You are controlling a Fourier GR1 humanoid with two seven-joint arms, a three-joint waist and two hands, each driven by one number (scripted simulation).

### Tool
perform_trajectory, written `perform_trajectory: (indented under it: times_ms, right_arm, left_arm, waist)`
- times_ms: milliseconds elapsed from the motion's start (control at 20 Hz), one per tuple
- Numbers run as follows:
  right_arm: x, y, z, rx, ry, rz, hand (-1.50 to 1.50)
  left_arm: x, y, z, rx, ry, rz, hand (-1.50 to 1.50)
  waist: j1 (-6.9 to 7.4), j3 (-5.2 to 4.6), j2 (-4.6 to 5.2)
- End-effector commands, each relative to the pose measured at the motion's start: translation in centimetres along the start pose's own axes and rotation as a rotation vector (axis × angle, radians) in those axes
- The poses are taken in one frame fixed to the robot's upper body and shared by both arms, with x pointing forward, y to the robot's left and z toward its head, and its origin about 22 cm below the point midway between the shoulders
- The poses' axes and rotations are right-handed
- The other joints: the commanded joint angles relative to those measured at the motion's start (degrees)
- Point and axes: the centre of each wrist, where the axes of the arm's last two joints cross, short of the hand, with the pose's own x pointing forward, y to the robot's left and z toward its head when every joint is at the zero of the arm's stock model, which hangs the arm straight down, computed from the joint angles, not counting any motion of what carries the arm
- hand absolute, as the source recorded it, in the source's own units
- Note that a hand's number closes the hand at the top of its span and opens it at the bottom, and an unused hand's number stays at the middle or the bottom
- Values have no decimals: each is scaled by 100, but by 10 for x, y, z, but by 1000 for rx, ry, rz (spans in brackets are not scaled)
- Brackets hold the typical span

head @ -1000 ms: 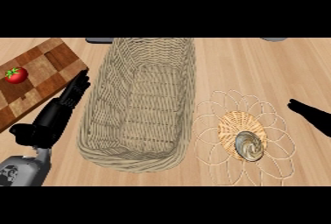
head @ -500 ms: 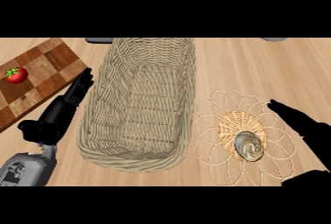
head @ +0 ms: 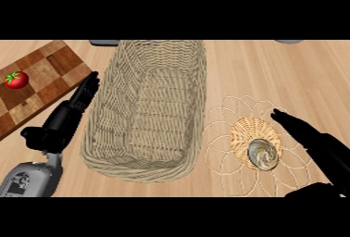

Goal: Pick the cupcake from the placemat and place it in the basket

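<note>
1. Pale wooden counter (head: 287, 69) fills the frame, its grain running across the whole view.
2. At the upper left lies a checkered wooden cutting board (head: 41, 85), and a red tomato (head: 17, 79) sits on it near the left edge.
3. In the centre stands a long woven basket (head: 113, 99), reaching from the top of the frame down toward the lower middle; nothing shows inside it.
4. To the right of the basket lies the placemat (head: 226, 115), a wire-like flower pattern of loops around a woven round centre. Its left loops come just beside the basket's right wall.
5. On that woven centre, at the lower right of the frame, sits the cupcake (head: 263, 152), seen from above.
6. The left hand (head: 71, 111) shows at the left, along the basket's outer left wall, fingers straight and pointing up the frame, holding nothing.
7. The right hand (head: 318, 146) comes in from the lower right, its fingers straight and close together, reaching up over the placemat's right loops, just beside the cupcake and not closed on it.
</note>
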Motion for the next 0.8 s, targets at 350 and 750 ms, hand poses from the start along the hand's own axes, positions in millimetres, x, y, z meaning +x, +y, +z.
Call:
perform_trajectory:
  times_ms: [350, 750]
  right_arm:
    - [-7, 2, -8, 45, 55, 58, -150]
    - [4, 25, -34, 56, 67, 98, -150]
  left_arm:
    - [13, 20, 4, -15, -8, -20, 0]
    - [13, 11, 8, -2, -4, 2, 0]
  waist:
    - [12, 0, -1]
    - [23, 0, 1]
